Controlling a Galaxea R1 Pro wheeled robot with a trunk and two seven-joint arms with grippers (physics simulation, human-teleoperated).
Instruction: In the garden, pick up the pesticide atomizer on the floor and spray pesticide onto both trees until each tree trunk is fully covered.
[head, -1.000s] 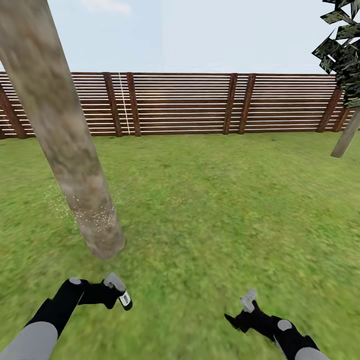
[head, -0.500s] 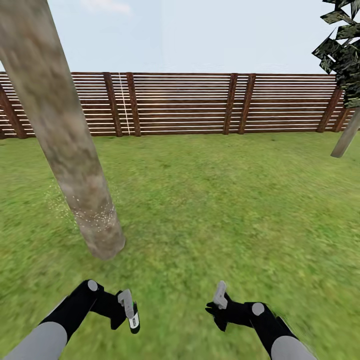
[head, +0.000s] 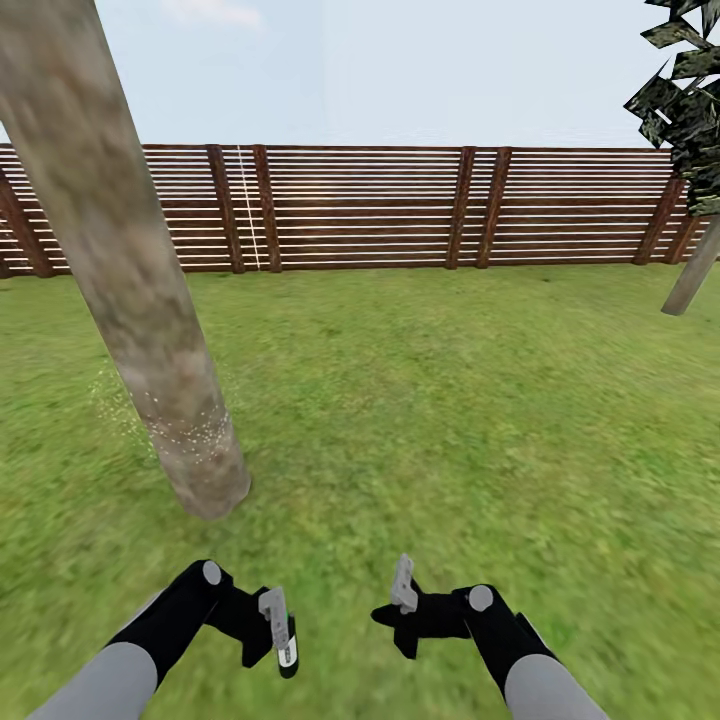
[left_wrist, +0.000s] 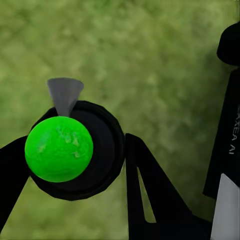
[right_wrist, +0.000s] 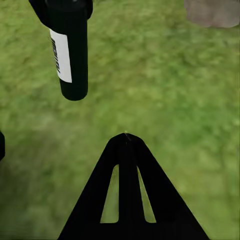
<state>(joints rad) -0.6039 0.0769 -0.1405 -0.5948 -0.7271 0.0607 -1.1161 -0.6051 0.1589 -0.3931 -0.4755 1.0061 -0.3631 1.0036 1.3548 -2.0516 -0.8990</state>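
Note:
A thick mottled grey-beige tree trunk (head: 150, 330) leans up the left of the head view, with pale speckles near its base. My left gripper (head: 272, 625) hovers low over the grass in front of it, shut on the pesticide atomizer (head: 286, 648), a small dark bottle with a white label hanging bottom-down. In the left wrist view its green cap (left_wrist: 59, 148) sits between the black fingers (left_wrist: 150, 200). My right gripper (head: 398, 605) is shut and empty, close to the right of the atomizer. The right wrist view looks past both closed fingers at the atomizer (right_wrist: 70, 55).
Green lawn (head: 450, 420) stretches to a brown slatted fence (head: 360, 205) across the back. At the far right a leaning grey trunk (head: 690, 280) stands under dark blocky leaves (head: 685, 100). The near trunk's base (right_wrist: 212, 12) shows in the right wrist view.
Both grippers have moved inward toward each other. The atomizer has moved inward with the left gripper. The camera and the trunk have not moved.

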